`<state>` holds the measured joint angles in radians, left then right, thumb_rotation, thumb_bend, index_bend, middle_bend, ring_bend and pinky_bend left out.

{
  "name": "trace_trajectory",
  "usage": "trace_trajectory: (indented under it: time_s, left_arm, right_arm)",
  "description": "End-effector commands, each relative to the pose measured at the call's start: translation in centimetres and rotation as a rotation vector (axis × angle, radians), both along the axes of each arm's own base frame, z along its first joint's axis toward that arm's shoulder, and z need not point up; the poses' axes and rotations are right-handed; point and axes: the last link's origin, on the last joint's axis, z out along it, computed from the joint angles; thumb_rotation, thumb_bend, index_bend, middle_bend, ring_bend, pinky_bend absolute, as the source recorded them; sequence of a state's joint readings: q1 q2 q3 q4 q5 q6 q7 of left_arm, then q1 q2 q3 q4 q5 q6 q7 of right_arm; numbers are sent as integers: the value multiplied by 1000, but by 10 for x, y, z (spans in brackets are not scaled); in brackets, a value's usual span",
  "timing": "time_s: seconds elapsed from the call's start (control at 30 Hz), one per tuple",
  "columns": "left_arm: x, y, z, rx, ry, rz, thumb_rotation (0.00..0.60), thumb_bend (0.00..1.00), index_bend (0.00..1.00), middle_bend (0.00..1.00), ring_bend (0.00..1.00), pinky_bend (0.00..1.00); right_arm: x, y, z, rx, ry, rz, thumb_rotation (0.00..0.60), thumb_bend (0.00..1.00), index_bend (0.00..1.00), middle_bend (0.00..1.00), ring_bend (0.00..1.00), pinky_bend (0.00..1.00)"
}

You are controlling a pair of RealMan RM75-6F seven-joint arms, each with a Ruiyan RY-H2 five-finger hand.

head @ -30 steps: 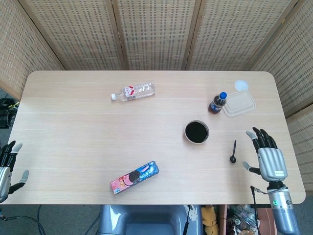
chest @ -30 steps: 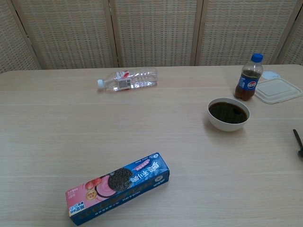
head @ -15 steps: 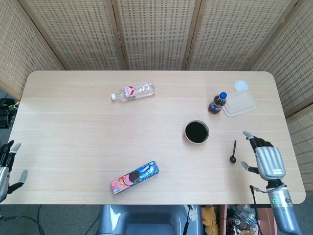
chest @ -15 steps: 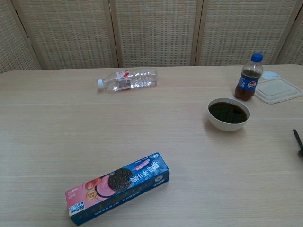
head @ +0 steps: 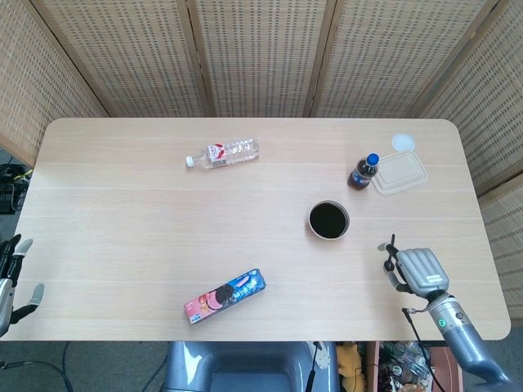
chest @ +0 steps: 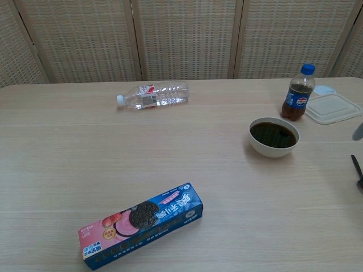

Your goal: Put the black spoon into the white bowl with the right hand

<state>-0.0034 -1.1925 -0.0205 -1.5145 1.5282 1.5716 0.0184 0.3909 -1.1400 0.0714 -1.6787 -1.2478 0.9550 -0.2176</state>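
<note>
One light, stiff, thin black spoon (chest: 357,173) lies to the right of the white bowl (head: 328,220) beneath your right hand (head: 415,270), whose grasp I cannot tell; pinch its handle.

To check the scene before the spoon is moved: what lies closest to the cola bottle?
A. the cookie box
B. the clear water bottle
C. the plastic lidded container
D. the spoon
C: in the head view the container lies right beside the cola bottle, while the other options are much farther away.
</note>
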Motion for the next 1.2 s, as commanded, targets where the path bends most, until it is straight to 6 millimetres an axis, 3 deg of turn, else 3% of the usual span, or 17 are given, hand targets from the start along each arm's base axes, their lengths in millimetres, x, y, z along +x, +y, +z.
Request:
trace_trajectory:
  time_s: [0.03,0.6,1.2]
  left_arm:
    - [0,0,0,-1,0,1,600,403,0,0,0,0]
    - [-2,-1,-3,-14,-4,2,600,403,0,0,0,0]
    - [-3,-2,-4,-12,-7,2,600,403,0,0,0,0]
  right_arm:
    - [-5,-5,-6,45,21,-22,600,695,281,955,970,960]
    - [-38,-6,-36,167,87,-141,600,740,281,968,981,972]
    - [-54,-7,-40,174,104,-196,600,753,281,969,982,972]
